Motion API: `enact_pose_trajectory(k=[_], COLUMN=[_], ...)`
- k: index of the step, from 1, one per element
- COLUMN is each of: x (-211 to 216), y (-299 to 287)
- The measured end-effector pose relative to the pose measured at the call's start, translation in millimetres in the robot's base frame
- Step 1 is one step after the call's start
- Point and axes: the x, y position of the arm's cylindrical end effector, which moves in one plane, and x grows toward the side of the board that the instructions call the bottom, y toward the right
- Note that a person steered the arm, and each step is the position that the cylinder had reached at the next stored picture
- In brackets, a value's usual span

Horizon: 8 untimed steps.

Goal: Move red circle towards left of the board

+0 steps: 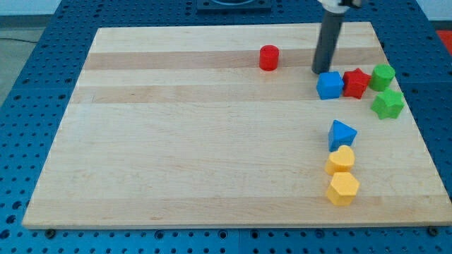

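The red circle (268,58) is a short red cylinder near the view's top, a little right of centre on the wooden board (176,141). My dark rod comes down from the top, and my tip (321,72) rests on the board to the right of the red circle, about a block's width of bare wood between them. The tip stands just above the upper left corner of the blue cube (330,85).
A red star (357,82) sits right of the blue cube. A green cylinder (383,75) and a green star (388,104) lie near the right edge. Lower right holds a blue triangle (342,134), a yellow heart (340,160) and a yellow hexagon (343,189).
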Motion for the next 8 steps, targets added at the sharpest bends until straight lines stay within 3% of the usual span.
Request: enact_pose_trajectory(k=[2, 6, 8], x=[43.9, 7.6, -36.2], y=[-12.8, -28.7, -44.1])
